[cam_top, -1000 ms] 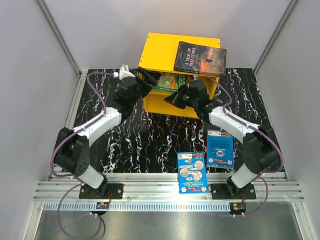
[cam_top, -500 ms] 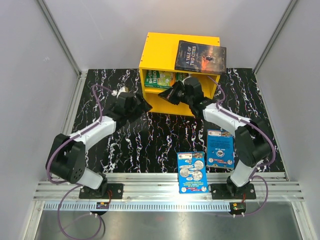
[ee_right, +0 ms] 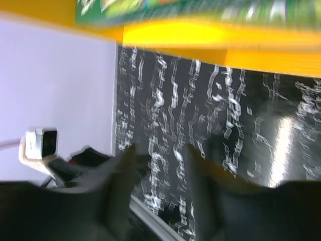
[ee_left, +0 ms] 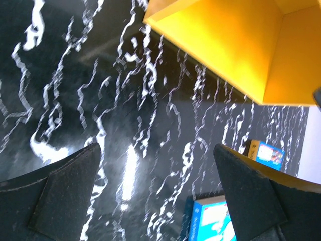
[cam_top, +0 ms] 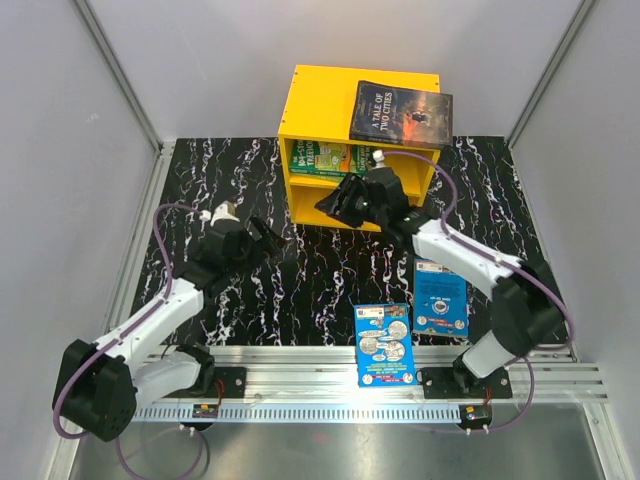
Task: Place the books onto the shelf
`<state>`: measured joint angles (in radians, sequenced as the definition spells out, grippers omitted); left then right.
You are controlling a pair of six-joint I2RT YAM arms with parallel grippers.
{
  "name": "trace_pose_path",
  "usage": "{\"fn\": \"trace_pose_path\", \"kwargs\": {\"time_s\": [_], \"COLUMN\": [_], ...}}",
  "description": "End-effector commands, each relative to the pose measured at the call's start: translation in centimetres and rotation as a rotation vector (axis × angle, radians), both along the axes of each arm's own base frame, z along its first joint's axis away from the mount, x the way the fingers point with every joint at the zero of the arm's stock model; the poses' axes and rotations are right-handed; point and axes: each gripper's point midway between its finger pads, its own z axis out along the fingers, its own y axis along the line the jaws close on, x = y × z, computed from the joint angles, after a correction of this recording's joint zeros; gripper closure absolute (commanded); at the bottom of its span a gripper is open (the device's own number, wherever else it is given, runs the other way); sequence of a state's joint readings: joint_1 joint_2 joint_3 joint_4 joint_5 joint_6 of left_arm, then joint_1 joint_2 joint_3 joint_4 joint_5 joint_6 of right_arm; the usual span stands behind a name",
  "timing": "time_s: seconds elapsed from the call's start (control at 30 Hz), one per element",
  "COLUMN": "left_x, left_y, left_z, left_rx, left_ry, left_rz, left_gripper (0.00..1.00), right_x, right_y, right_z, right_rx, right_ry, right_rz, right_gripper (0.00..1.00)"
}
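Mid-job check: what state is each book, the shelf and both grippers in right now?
dark book: lying flat on top of the shelf
green books: lying in the upper compartment
near blue book: flat at the near edge of the table, not shelved
far blue book: flat on the table, not shelved
shelf: upright
left gripper: open, empty
right gripper: open, empty, in front of the shelf

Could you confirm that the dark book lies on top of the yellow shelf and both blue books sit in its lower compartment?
Not quite: the dark book does lie on top of the shelf, but both blue books lie on the table, as the top external view shows.
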<state>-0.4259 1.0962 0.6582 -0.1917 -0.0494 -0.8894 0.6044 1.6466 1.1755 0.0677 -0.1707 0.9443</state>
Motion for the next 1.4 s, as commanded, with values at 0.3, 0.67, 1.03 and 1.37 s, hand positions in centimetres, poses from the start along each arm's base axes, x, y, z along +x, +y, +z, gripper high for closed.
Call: {"fn": "trace_pose_path", "kwargs": {"time_s": [0.3,0.67,1.03,1.37], "left_x": [-5.5,-16.5,-22.0,-24.4], "left_y": [-6.1,-17.4,-22.1,-26.3], "left_z": [-3.0,-5.9,-7.8,-10.0], "left_rx": [-0.063,-0.105,-0.200,-0.269], "left_ry": [0.012,0.181,0.292,0.353], "left_rz": [-0.224,-0.574,-0.631,-0.630], "left_gripper": [0.01,0.01,0.01,0.03], "right_x": [-12.5,-20.9,-22.1,-22.9], "right_y": [-15.7,-21.0,-20.8,-20.5], "right_z": [-4.3,-12.6,-12.8,-13.6], "right_rx": [-0.403,-0.522,-0.451,-0.412], "right_ry": [0.113,0.447,0.439,0.449], "right_rz": [-0.280,-0.336,-0.307,-0.291], "right_gripper": [0.00,0.00,0.00,0.00]}}
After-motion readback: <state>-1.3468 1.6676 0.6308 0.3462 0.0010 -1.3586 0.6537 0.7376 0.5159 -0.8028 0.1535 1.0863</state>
